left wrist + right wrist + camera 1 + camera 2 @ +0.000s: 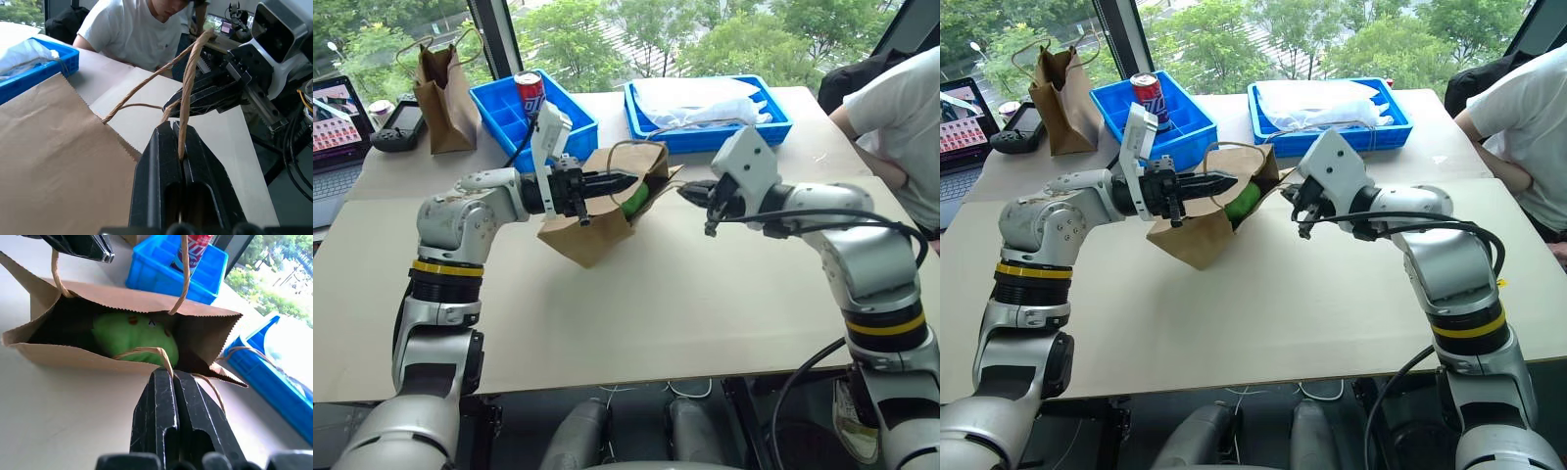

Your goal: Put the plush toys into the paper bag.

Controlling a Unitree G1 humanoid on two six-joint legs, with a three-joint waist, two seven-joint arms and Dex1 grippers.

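The light-brown paper bag [592,230] hangs tilted over the middle of the table, its mouth turned toward my right arm. My left gripper [625,180] is shut on one twine handle [188,83], which runs up from between its fingertips. My right gripper [685,193] is at the bag's mouth, shut on the other twine loop [146,351]. A round light-green plush toy [134,335] with a face lies inside the bag, and its green shows through the opening [1246,201]. The rest of the bag's inside is dark.
A narrower, darker paper bag [445,93] stands at the back left beside a laptop [337,127]. One blue tray [509,122] holds a soda can [530,93]; another [705,132] holds a white plastic bag. A person in a white shirt [901,127] sits at the right edge.
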